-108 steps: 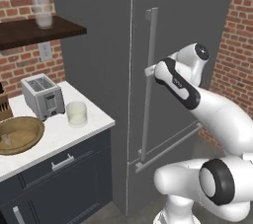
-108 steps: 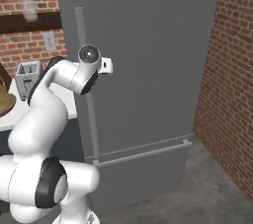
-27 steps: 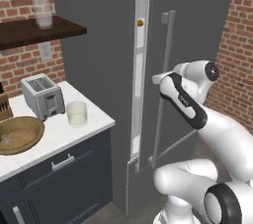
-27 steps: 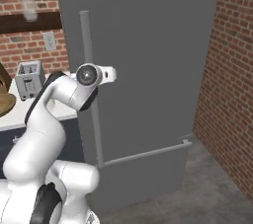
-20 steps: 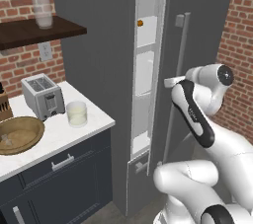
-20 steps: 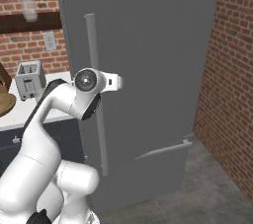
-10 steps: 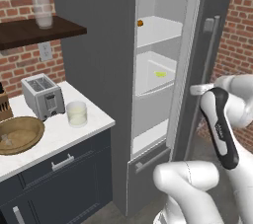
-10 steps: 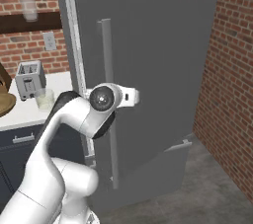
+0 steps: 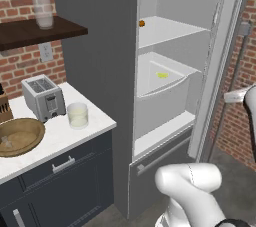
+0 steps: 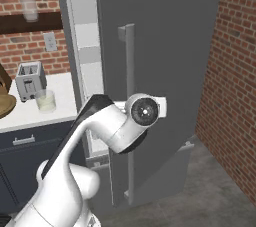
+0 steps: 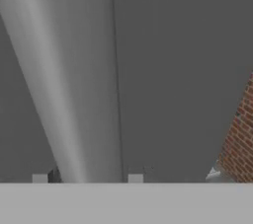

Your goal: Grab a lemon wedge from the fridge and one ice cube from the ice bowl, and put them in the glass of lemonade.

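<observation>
One lemon wedge (image 9: 162, 75) sits left and far inside the fridge (image 9: 165, 91) from our gripper (image 11: 87, 177), which pinches the door handle (image 10: 129, 76).

And the fridge (image 9: 100, 71) door (image 9: 217, 66) swings wide open now, the gripper (image 11: 86, 176) riding its handle (image 10: 129, 96) outward, shelves and the lemon wedge (image 9: 162, 75) revealed inside.

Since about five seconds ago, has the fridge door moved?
Yes. The fridge door has swung wide open, away from the counter, exposing the shelves and the lemon wedge.
</observation>
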You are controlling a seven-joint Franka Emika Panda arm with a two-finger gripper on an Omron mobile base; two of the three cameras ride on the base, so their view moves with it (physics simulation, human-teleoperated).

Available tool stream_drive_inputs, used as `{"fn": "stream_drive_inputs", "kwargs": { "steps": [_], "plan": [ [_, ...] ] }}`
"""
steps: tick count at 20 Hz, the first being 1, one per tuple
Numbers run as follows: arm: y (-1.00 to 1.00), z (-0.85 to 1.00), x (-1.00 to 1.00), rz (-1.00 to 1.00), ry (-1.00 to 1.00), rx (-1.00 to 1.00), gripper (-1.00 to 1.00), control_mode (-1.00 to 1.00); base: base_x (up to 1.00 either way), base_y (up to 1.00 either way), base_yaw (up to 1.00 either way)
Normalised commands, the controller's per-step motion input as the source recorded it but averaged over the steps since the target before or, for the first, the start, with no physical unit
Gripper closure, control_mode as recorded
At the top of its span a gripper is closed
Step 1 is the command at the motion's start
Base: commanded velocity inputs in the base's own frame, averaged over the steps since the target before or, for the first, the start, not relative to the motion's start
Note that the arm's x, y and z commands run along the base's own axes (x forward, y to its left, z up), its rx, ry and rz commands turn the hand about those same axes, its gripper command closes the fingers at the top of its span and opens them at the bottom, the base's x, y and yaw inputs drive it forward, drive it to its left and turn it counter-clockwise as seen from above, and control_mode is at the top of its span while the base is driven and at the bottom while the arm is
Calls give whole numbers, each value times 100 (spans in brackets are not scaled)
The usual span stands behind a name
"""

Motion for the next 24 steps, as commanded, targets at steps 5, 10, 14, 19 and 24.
{"fn": "stream_drive_inputs", "kwargs": {
  "steps": [5,10,14,19,24],
  "plan": [
    [-93,47,-54,-7,-1,12,100,-100,0,0,0],
    [-54,4,-50,-13,-6,5,-100,-100,0,0,0],
    [-13,66,-63,-1,-19,0,-100,-100,0,0,0],
    [0,97,-91,1,-27,0,-100,-100,0,0,0],
    [0,87,-100,0,-31,0,-100,-100,0,0,0]
  ]
}}
